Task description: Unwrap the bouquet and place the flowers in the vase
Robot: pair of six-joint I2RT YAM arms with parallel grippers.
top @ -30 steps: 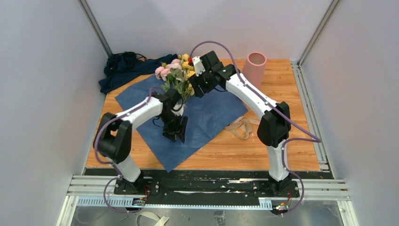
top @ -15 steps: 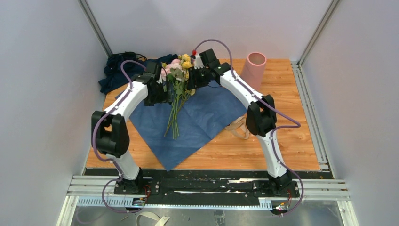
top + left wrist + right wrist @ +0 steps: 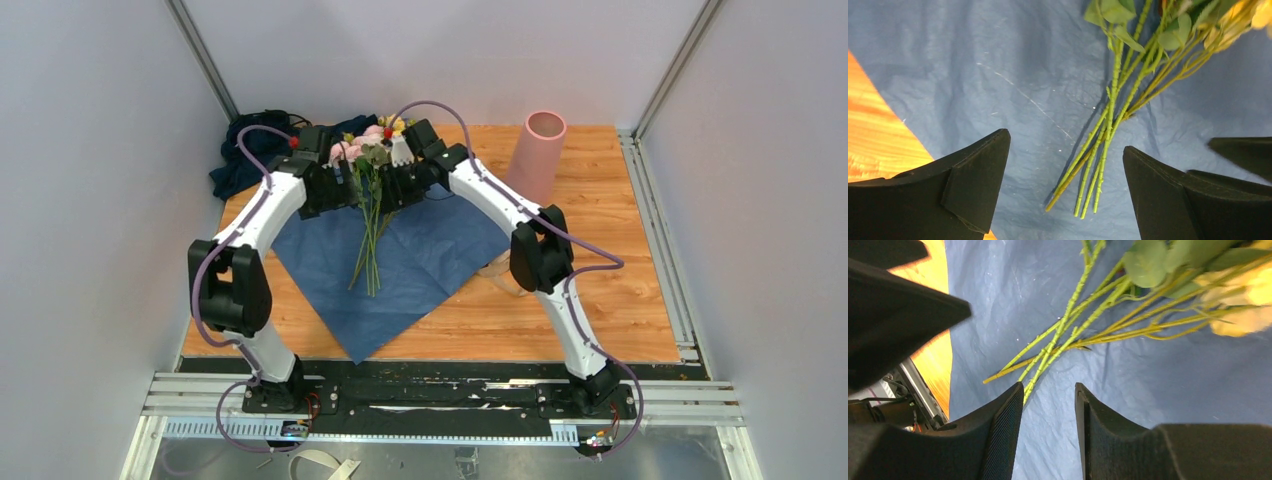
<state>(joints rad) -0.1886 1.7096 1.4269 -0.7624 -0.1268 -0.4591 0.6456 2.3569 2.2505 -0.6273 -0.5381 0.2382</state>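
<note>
Lying mid-frame on blue paper [image 3: 430,250], flowers [image 3: 368,240] rest ungripped; left gripper [image 3: 1065,142] spread wide, right gripper [image 3: 1049,387] narrowly parted, both empty.

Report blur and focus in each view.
Top external: evenly lit, sharp, no glare. Left wrist: stems crisp on the paper, blooms in the corner blurred. Right wrist: stems sharp, blooms soft and washed out at the right edge.
</note>
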